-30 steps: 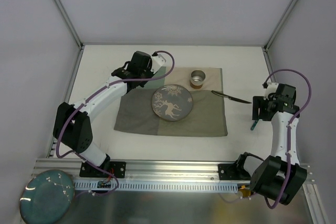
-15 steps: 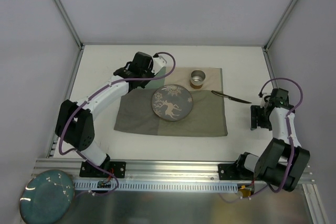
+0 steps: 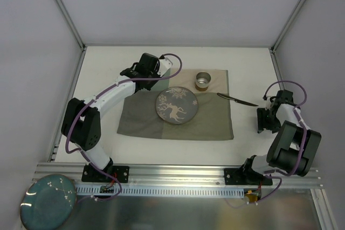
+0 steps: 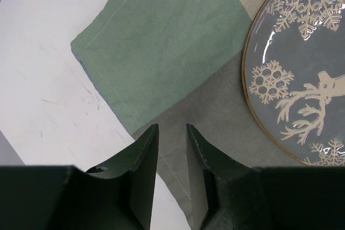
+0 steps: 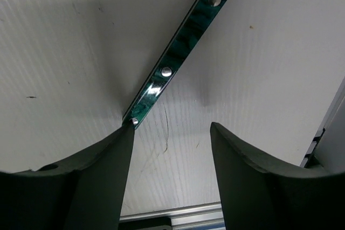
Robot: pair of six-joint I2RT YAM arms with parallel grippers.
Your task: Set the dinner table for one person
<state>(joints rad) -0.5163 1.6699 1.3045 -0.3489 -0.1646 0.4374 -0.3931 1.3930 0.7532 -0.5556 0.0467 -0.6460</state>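
Tabletop (image 3: 248,68): white and matte, framed by thin aluminium bars. It takes up the whole floor of the booth ahead of both arm bases.

Cloth mat (image 3: 210,122): lies mid-tabletop, a patchwork of grey-green and beige.
- Plate (image 3: 177,106): grey-blue with a pale deer and snowflakes, sits on the mat near its centre.
- Small metal cup (image 3: 202,79): upright on the mat's far beige patch, apart from the plate.
- Green patch (image 4: 156,41): sewn into the mat at its far left corner.
- Knife (image 3: 237,99): lies across the mat's right edge, with its tip on the cloth and the rest on the tabletop.

Left tool (image 4: 172,130): reaches over the mat's far left area. The fingers stand slightly parted with a narrow slit between them, and nothing is in it. Mat edge and green patch lie below, and the plate rim is off to the side.

Right tool (image 5: 172,130): low over bare tabletop, right of the mat. Its fingers are spread wide and hold nothing.
- Green marbled handle (image 5: 172,63): riveted, lies flat on the tabletop, with its near end at the tip of one finger. I cannot tell whether they touch, but this handle does not belong to the knife.

Second plate (image 3: 47,202): teal, rests off the tabletop beside the left arm's base rail.
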